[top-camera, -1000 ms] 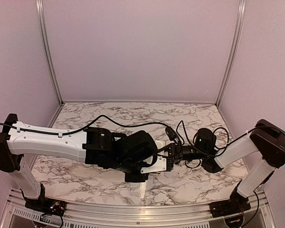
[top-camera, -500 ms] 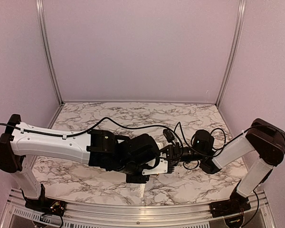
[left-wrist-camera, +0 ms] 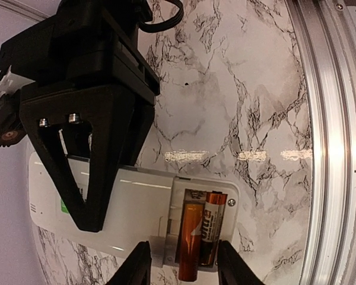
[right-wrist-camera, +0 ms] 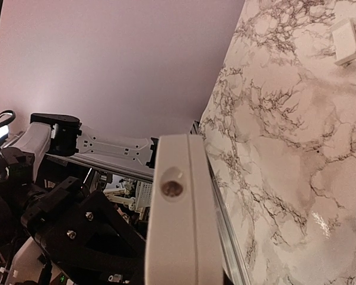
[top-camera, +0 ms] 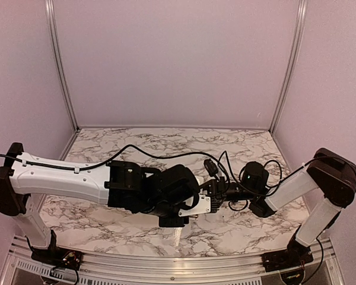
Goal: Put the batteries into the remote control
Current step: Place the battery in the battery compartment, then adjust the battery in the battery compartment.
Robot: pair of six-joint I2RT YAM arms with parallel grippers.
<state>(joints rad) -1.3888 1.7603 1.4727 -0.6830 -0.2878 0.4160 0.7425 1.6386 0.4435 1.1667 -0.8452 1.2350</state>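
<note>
Left jaws have just parted; I see them straddling the batteries (left-wrist-camera: 200,231) in the remote control (left-wrist-camera: 127,202), which right jaws clamp.

Robot test cell of a laboratory kind, seen from above. I work on a table (top-camera: 107,225) with a marble-patterned top, closed in at the back and both sides by plain pale lilac panels (top-camera: 178,59) held in slim aluminium posts (top-camera: 60,65). A ribbed aluminium rail (top-camera: 166,274) runs along the near edge, where my left arm base (top-camera: 53,255) and right arm base (top-camera: 285,258) are bolted. Loose black cables (top-camera: 166,155) trail over my arms.
</note>
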